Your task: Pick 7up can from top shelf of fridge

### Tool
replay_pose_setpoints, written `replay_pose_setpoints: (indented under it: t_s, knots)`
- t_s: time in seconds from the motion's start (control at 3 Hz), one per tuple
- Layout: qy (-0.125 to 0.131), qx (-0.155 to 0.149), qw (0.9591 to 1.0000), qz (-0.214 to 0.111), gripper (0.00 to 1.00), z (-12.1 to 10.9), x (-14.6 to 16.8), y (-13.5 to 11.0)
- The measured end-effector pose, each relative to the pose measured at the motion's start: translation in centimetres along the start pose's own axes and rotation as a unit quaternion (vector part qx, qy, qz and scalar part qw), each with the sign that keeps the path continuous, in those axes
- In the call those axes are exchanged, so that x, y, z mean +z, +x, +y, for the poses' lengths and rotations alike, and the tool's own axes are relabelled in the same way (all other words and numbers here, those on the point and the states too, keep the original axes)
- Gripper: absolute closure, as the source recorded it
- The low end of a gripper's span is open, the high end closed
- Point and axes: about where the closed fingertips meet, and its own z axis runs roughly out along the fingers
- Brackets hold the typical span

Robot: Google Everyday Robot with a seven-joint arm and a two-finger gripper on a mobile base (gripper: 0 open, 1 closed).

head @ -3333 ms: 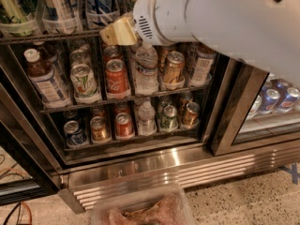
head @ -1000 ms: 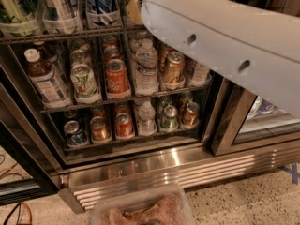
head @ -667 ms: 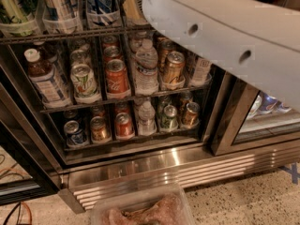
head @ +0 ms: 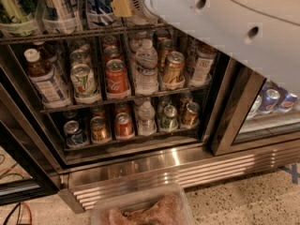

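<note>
Left of the red cola can [head: 116, 78], the 7up can [head: 83, 81] stands upright, lid up; the tool [head: 123, 4] above, state unclear.

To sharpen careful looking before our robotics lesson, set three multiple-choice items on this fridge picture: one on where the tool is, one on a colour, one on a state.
1. Where is the tool?
A. up by the front rail of the top shelf
B. down at the floor tub
C. inside the right-hand door

2. What colour is the cola can left of the water bottle on the middle rack?
A. blue
B. red
C. black

3. How does that water bottle stand?
A. on its side
B. upside down
C. upright

Answers:
1 A: its tan tip sits just above the top shelf's rail.
2 B: the can's body is red with white script.
3 C: the bottle's cap points up.
</note>
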Motion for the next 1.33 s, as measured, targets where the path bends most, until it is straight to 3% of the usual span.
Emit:
replay_pose_setpoints:
  t_s: [0.33,1.33]
  knots:
    - [-0.001,0.001,1.0,-0.009,0.26,-0.3,0.4,-0.7]
    - [0.064,0.012,0.9976,-0.023,0.22,-4.9,1.5,-1.4]
